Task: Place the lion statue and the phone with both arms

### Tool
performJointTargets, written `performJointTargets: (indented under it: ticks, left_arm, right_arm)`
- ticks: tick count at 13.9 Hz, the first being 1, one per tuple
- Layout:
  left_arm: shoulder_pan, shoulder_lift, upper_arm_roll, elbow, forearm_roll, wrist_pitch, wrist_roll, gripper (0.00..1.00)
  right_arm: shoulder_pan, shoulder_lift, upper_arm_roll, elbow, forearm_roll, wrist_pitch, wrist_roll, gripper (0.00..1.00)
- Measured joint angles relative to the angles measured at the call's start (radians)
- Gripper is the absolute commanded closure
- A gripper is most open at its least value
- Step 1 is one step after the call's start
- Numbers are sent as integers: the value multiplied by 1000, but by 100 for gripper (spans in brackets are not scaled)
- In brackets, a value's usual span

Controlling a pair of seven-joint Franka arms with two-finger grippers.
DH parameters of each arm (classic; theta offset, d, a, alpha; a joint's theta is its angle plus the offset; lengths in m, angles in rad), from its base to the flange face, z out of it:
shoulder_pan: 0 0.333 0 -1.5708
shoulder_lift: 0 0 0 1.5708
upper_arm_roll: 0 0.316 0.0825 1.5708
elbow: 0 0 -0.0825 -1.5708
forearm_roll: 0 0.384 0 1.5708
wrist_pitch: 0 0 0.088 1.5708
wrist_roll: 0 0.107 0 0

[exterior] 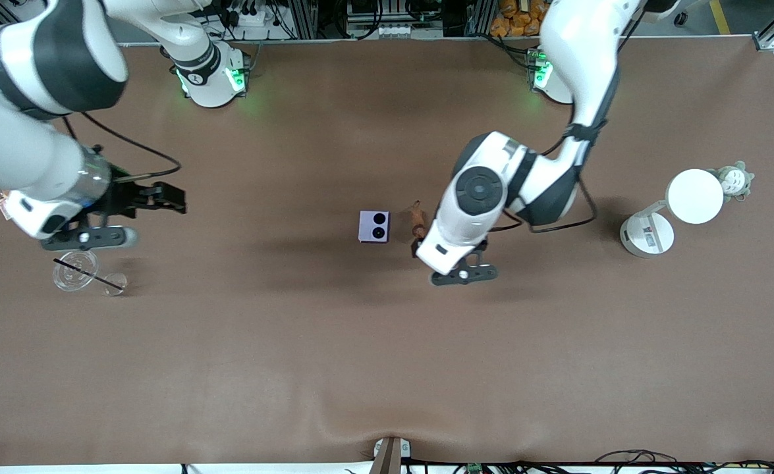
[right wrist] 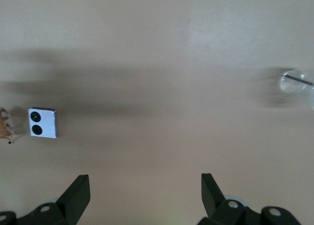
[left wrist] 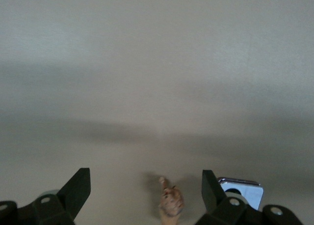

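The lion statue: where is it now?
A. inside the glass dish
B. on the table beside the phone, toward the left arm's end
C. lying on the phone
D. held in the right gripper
B: the lion statue lies on the table beside the phone, apart from it, with the open left gripper over it and not gripping it.

Brown table [exterior: 387,368]. Phone [exterior: 374,226] near centre, lion statue [exterior: 417,220] just beside it at 3 o'clock. Glass dishes with black stick [exterior: 88,272] at 9 o'clock. White lamp [exterior: 671,212] and grey-white plush [exterior: 734,180] at 3 o'clock.
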Motion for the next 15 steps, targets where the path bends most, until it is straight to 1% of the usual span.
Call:
performJointTargets:
  ticks: [3, 6, 7, 10, 11, 12, 13, 15]
  left_arm:
    - [-25, 46, 0, 0, 1, 36, -16, 0]
    - [-57, 51, 0, -18, 5, 34, -69, 0]
    - [-71, 52, 0, -30, 5, 33, -81, 5]
    - [-96, 60, 0, -62, 7, 33, -91, 32]
    - [-104, 67, 0, -72, 7, 34, -91, 46]
    - [-111, 73, 0, -82, 8, 34, -91, 66]
    - [-115, 77, 0, -91, 9, 34, -91, 100]
    - [-116, 78, 0, -101, 9, 35, -90, 100]
  right_arm:
    - [61, 2, 1, -2, 0, 3, 57, 0]
    - [93, 14, 1, -10, 20, 24, 79, 0]
    - [99, 22, 1, -11, 38, 31, 90, 0]
    - [135, 44, 1, -16, 64, 43, 130, 0]
    - [153, 51, 1, -21, 67, 50, 145, 0]
    - [172, 59, 1, -26, 69, 61, 164, 0]
    - [191, 68, 1, -29, 73, 74, 189, 0]
    - [226, 87, 1, -33, 85, 101, 231, 0]
